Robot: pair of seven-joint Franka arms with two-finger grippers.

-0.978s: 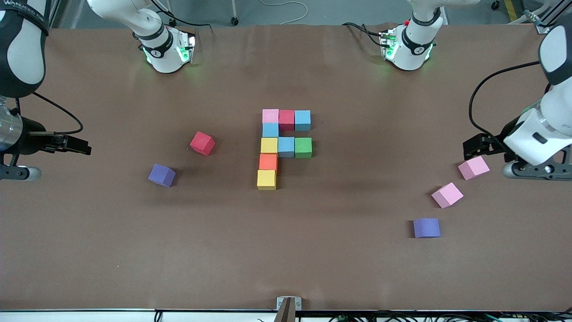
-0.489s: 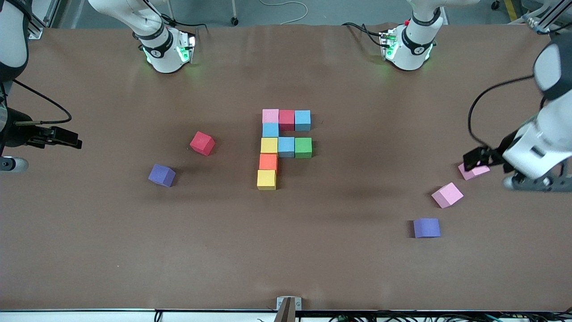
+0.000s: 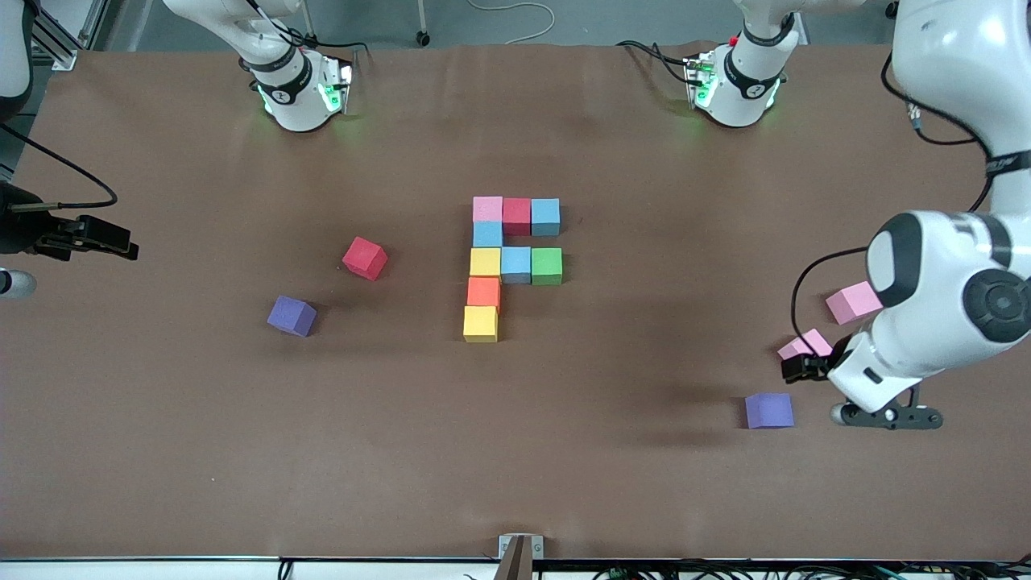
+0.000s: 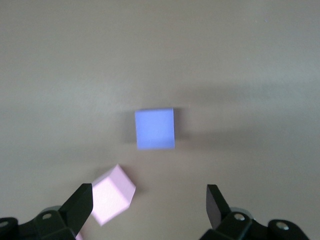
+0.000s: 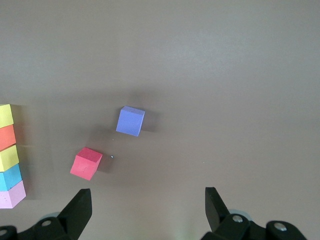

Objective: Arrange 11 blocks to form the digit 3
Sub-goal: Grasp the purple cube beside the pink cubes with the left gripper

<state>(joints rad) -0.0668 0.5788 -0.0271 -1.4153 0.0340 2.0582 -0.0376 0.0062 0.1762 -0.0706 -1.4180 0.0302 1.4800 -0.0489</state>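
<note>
Nine blocks lie touching mid-table as we see the partial digit 3: a pink, red and light blue bar, a light blue cube, a yellow, light blue and green bar, then orange and yellow cubes nearest the front camera. Our left gripper hangs with fingers spread wide and empty over a pink block, with another pink block and a purple block nearby. Our right gripper waits spread wide and empty at the right arm's end, while a red block and a second purple block lie loose toward that end.
</note>
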